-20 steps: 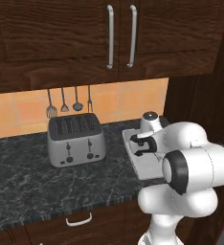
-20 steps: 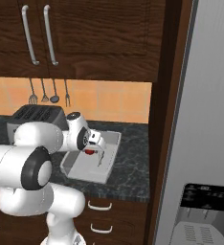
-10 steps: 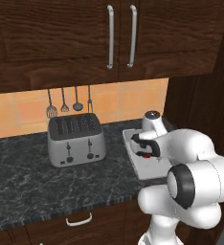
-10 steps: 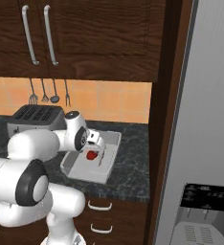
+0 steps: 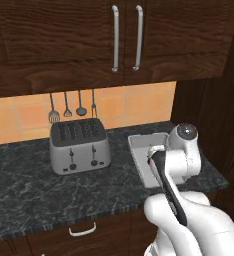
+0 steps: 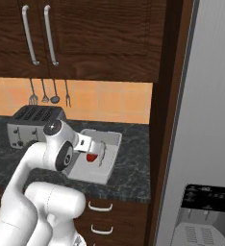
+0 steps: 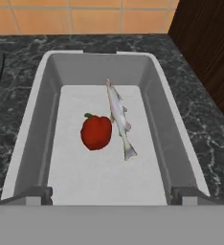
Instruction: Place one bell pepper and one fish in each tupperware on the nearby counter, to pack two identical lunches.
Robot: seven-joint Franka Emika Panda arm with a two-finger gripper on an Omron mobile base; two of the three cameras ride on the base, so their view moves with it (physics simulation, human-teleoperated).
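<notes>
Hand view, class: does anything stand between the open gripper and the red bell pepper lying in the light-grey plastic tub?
Nothing visible does. The red bell pepper lies on the floor of the light-grey rectangular tupperware, with the slim silver fish beside it. The gripper hangs open above the near rim, the space between them clear.

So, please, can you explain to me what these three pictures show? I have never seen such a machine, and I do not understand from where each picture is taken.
The machine is a white robot arm in a simulated kitchen. Two pictures come from cameras behind the arm, one to its left and one to its right. The third comes from a camera on its hand, looking down along the tool.

On the dark stone counter stand a grey toaster and a shallow grey tupperware. Inside the tub lie a red bell pepper and a silver fish, side by side. The tool is open above the tub and holds nothing.
</notes>
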